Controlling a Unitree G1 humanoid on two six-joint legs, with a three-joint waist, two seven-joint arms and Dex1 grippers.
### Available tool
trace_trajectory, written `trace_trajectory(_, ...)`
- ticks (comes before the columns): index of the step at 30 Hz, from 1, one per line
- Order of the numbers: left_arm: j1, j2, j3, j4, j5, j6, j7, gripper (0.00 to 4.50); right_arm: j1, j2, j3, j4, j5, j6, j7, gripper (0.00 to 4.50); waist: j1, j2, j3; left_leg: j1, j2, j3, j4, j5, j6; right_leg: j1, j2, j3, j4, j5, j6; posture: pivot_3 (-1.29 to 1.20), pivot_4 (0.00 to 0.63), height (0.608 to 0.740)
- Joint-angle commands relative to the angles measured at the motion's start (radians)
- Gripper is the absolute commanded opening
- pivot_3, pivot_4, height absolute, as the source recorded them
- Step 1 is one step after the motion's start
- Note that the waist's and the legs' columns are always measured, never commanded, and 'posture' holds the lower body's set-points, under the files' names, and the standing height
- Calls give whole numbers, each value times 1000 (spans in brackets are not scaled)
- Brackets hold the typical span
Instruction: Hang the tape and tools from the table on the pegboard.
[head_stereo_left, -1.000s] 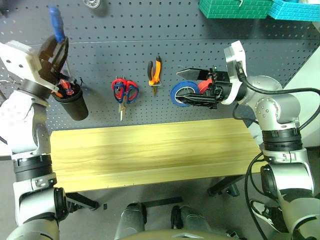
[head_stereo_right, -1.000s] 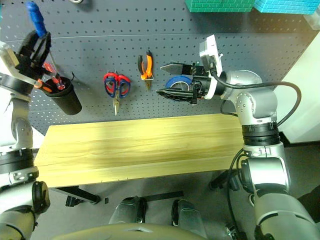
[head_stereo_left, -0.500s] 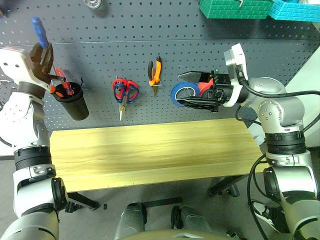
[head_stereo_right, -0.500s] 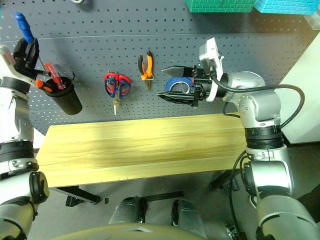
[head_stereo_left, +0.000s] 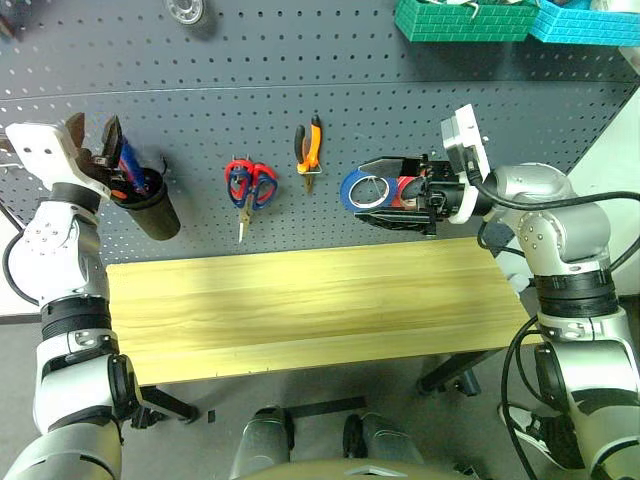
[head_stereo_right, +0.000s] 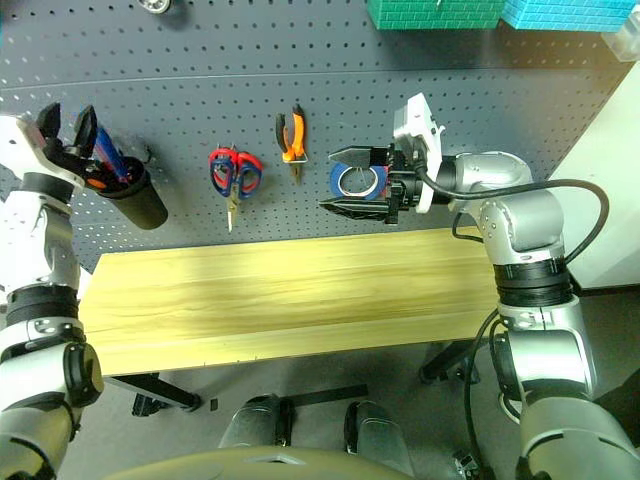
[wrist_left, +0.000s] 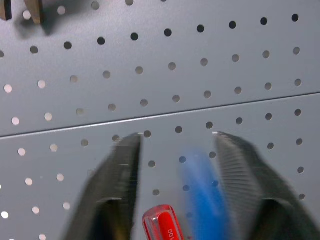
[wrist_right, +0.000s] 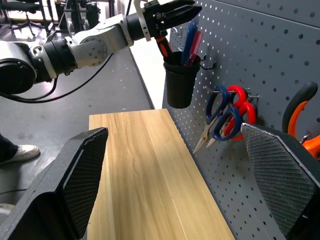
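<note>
A second earlier the left gripper (head_stereo_left: 95, 150) had been clamped on the blue-handled screwdriver (head_stereo_left: 130, 168), holding it up above the black cup (head_stereo_left: 148, 206) on the pegboard (head_stereo_left: 300, 60). Now that screwdriver stood in the cup beside the red-handled ones, its blue handle leaning between the left gripper's fingers, which had parted just over the cup's mouth; the left wrist view showed the two fingers apart with the blurred blue handle (wrist_left: 200, 200) and a red handle (wrist_left: 162, 227) between them, and whether either finger touched the blue handle could not be told.

The right gripper (head_stereo_left: 385, 192) had sunk a little but otherwise kept its place by the board, fingers spread wide, one above and one below the blue tape (head_stereo_left: 362, 190). The tape hung on the pegboard (a red roll (head_stereo_left: 408, 188) sat just behind the fingers).

The orange-and-black pliers (head_stereo_left: 309, 148) hung on a hook, and the scissors (head_stereo_left: 249, 190), red and blue handles overlapping, hung to their left, both as before. The table (head_stereo_left: 300, 310) lay bare.

White writing showed on a red handle.
</note>
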Motion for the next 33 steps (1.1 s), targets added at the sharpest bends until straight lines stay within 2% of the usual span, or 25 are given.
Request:
trace_trajectory(1, -5, 17, -4, 18, 23, -13, 16, 3860, -7, -9, -18, -34, 7, -7, -10, 4500, 0, 0, 0, 0, 0, 0, 0, 0, 0, 0, 0, 0, 0, 0, 0, 162, 42, 740)
trace_trajectory(3, -1, 20, -7, 9, 24, -22, 4, 4486, -5, -8, -17, -37, 7, -7, -13, 4500, 0, 0, 0, 0, 0, 0, 0, 0, 0, 0, 0, 0, 0, 0, 0, 161, 42, 740)
trace_trajectory(9, 68, 16, -7, -142, -51, 50, -96, 4486, -5, -20, -36, -34, 24, 9, -15, 4500, -3, 0, 0, 0, 0, 1, 0, 0, 0, 0, 0, 1, 1, 0, -1, 147, 48, 740)
trace_trajectory(16, 340, 47, 51, -420, -236, 204, -296, 4486, 56, -69, -64, -61, 52, 36, -4, 4500, -6, 0, 0, 1, 0, 2, -1, 0, 0, -1, -1, 2, 2, -3, -5, 148, 62, 740)
trace_trajectory(18, 396, 53, 57, -468, -271, 195, -366, 4486, 79, -79, -77, -89, 70, 56, -13, 4500, -5, 0, 0, 1, 0, 2, -1, -1, -1, -2, -1, 2, 2, -4, -4, 151, 64, 740)
trace_trajectory(23, 482, 57, 51, -511, -269, 149, -470, 4486, 147, -90, -99, -185, 114, 114, -59, 4500, -2, 0, 0, 1, 0, 1, -1, -2, -3, -2, -2, 2, 1, -7, -5, 144, 68, 740)
trace_trajectory(28, 482, 33, 57, -495, -287, 122, -509, 4486, 193, -81, -94, -246, 129, 147, -109, 4500, -5, 0, 0, 1, 1, 1, -2, -2, -3, -2, -2, 2, 0, -7, -5, 125, 72, 740)
trace_trajectory(33, 517, 39, 50, -475, -321, 124, -631, 4486, 227, -92, -96, -256, 127, 137, -108, 4500, -9, 1, 0, 1, 1, 1, -3, -2, -3, -2, -1, 2, -2, -7, -5, 100, 78, 740)
